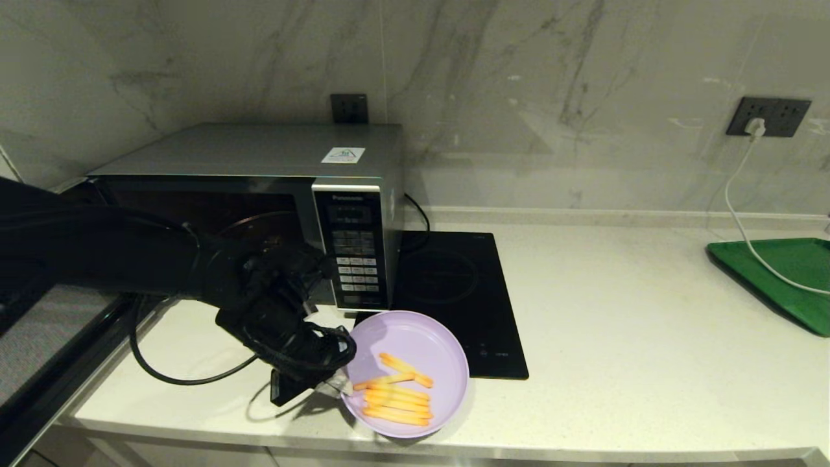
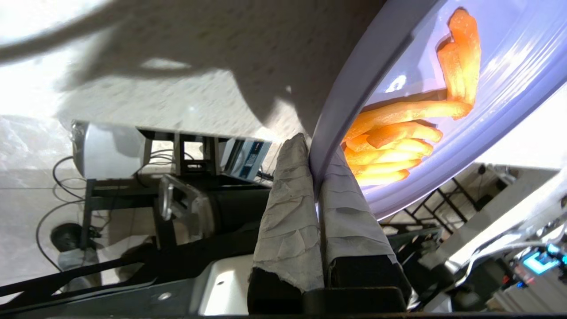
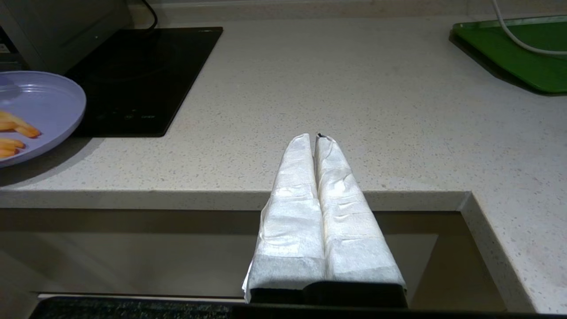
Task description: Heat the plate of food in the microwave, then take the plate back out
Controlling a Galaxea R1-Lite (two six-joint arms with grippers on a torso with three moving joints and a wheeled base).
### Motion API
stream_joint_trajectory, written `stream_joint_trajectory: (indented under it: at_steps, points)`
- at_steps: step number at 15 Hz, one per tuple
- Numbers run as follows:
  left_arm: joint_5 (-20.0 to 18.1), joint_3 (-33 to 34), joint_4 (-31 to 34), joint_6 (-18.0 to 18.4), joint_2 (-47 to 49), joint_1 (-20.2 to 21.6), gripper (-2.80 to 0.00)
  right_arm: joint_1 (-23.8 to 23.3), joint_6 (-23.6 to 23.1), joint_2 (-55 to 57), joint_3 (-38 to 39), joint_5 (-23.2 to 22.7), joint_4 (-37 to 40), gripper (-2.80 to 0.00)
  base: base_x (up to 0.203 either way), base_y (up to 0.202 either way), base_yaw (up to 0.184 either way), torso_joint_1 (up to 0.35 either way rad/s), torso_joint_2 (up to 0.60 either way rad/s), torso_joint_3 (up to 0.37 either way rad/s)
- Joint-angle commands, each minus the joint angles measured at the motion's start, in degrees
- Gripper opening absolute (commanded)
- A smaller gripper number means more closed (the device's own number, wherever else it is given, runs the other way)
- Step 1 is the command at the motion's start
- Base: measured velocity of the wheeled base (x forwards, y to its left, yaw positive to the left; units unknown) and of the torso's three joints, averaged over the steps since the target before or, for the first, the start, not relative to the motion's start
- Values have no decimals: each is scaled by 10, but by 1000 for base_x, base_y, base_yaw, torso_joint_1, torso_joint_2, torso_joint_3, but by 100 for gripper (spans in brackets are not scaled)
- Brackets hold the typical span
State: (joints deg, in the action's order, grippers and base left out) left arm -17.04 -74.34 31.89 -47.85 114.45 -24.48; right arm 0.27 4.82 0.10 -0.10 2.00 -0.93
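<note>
The lilac plate of food [image 1: 415, 344] hangs tilted just above the counter, behind its front edge, its orange fries [image 1: 397, 397] slid toward the low side. My left gripper [image 1: 337, 383] is shut on the plate's left rim; the left wrist view shows the rim [image 2: 350, 79] pinched between the two taped fingers [image 2: 288, 199], with fries [image 2: 398, 133] just beyond. The silver microwave [image 1: 259, 155] stands behind, its door swung open toward the left and mostly hidden by my arm, its keypad [image 1: 355, 259] facing me. My right gripper [image 3: 315, 138] is shut on nothing, in front of the counter edge.
A black induction hob [image 1: 454, 292] lies right of the microwave, partly under the plate. A green tray [image 1: 784, 272] with a white cable [image 1: 739, 214] across it sits at the far right. The pale counter [image 1: 616, 337] runs between them.
</note>
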Motion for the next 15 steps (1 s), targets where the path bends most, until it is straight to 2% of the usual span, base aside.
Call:
stream_joint_trajectory:
  at_steps: [1,4,7,11,15]
  points:
    - [12,-26,2,-16,33,-6,-280,0,0,0,0,0,0,-280,0,0,0,0,0,0]
    - [12,-41,4,-32,43,-25,-280,0,0,0,0,0,0,-280,0,0,0,0,0,0]
    - [7,-71,5,-72,46,-41,-280,0,0,0,0,0,0,-280,0,0,0,0,0,0]
    - [6,-75,4,-84,62,-56,-280,1,0,0,0,0,0,-280,0,0,0,0,0,0]
    - [12,-80,3,-77,78,-62,-280,0,0,0,0,0,0,-280,0,0,0,0,0,0]
